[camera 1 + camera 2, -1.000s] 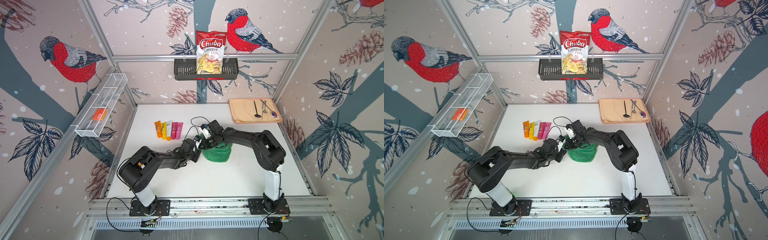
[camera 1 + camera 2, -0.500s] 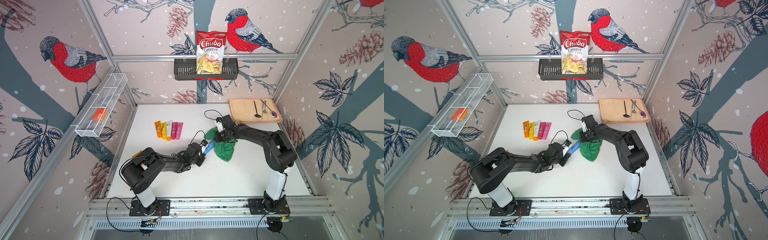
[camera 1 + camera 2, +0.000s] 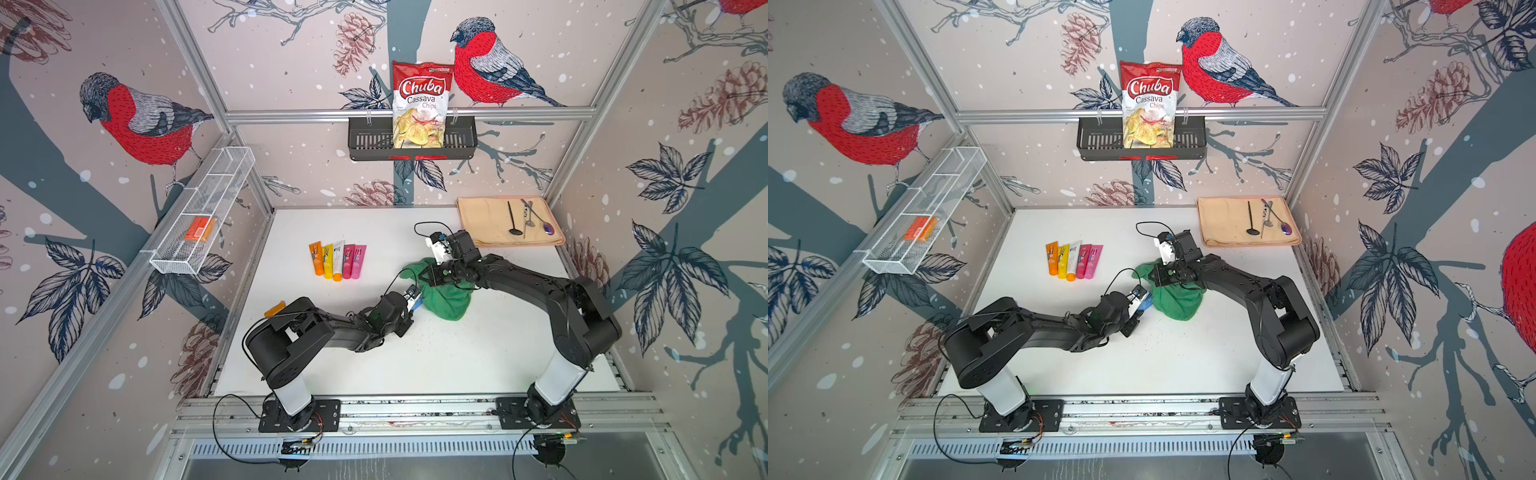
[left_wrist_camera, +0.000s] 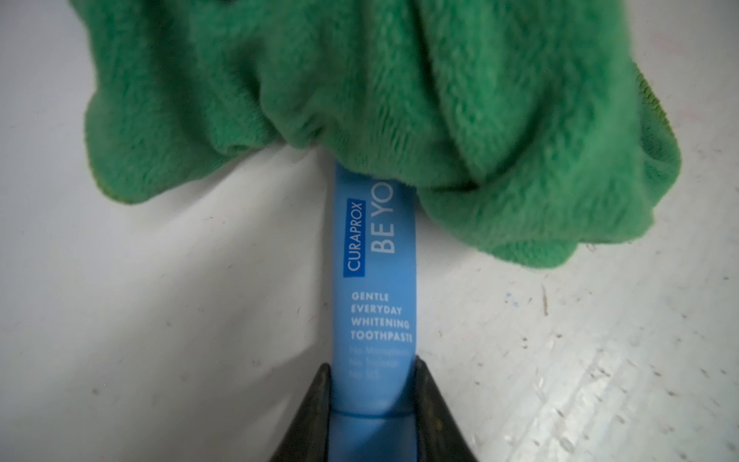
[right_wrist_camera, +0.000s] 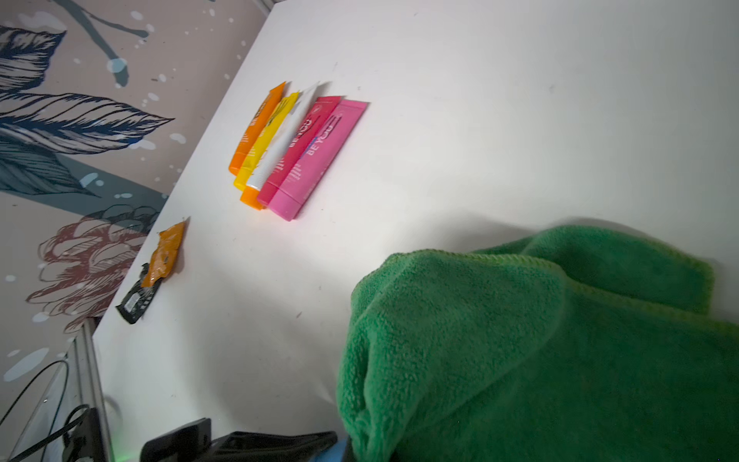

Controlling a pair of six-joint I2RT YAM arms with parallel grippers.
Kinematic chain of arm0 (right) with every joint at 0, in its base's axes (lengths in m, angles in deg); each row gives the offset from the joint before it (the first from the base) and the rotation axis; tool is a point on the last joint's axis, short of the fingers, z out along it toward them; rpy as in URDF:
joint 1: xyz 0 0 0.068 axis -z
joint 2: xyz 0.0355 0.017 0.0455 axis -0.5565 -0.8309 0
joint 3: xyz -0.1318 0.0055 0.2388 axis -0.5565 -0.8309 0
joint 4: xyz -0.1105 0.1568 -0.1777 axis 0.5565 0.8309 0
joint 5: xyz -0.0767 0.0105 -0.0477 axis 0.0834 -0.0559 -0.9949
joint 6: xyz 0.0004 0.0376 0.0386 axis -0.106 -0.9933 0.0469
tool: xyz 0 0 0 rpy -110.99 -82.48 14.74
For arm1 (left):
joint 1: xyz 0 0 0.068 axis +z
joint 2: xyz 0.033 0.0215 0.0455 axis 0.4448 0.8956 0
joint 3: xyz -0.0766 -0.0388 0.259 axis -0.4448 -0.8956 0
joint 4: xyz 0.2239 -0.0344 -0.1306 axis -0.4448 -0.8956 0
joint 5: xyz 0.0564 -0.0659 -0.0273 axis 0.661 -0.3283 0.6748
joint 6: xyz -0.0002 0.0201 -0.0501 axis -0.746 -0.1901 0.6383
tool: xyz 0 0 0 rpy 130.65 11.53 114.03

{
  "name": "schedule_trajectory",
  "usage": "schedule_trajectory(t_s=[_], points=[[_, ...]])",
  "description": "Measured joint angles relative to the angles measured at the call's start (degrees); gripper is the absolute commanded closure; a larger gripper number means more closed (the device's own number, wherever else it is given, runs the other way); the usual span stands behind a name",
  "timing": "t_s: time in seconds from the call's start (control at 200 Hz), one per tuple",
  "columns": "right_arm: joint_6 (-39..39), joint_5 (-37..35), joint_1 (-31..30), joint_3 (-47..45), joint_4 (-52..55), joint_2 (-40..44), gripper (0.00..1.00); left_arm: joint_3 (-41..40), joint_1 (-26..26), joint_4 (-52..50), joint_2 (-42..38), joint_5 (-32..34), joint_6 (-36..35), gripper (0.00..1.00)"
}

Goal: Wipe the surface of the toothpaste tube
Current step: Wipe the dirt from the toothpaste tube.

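Clearly the wiping itself is under way. Low over the worktop (image 3: 457,374), the left arm stretches out nearly flat toward two o'clock. The left gripper (image 4: 374,366) has its fingers (image 4: 434,408) clamped on the near end of the blue Curaprox toothpaste tube (image 4: 375,280), which is about mid-worktop. The tube's far end is buried under the green microfibre cloth (image 4: 360,80). From three o'clock the right arm arches in with its wrist bent down, and the right gripper (image 3: 432,277) is sunk in the bunched cloth. Its fingers are hidden, pinched together on the fabric, I'd say. Next, I reckon, the cloth wants dragging along the tube's printed face while the left arm holds firm.
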Motion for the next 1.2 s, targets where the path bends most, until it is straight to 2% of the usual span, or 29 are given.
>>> schedule_trajectory(t_s=[0.165,0.475,0.6,0.715,1.006,1.196], points=[[-1.36,0.61,-3.15,-0.24,-1.42,-3.72,1.0,-0.35,0.0,0.31,-0.02,1.44,0.28,0.92],[-3.74,0.74,-4.68,-6.32,-8.24,-4.0,1.0,-0.46,0.09,0.09,-0.02,3.04,1.92,0.93],[-3.32,-2.14,-4.79,-6.84,-8.17,-4.5,1.0,-0.66,0.09,0.55,-0.07,3.06,2.12,0.93],[-2.69,-3.23,-3.78,-6.82,-7.69,-4.68,1.0,-1.05,0.09,1.38,-0.11,3.02,1.66,0.93],[-2.27,-8.24,3.23,-8.11,-4.24,-3.26,1.0,-1.49,0.09,2.89,-0.33,1.49,1.46,0.93],[-2.25,-10.69,4.39,-7.52,-2.75,-2.84,1.0,-1.55,0.39,2.91,-0.35,0.15,1.2,0.93]])
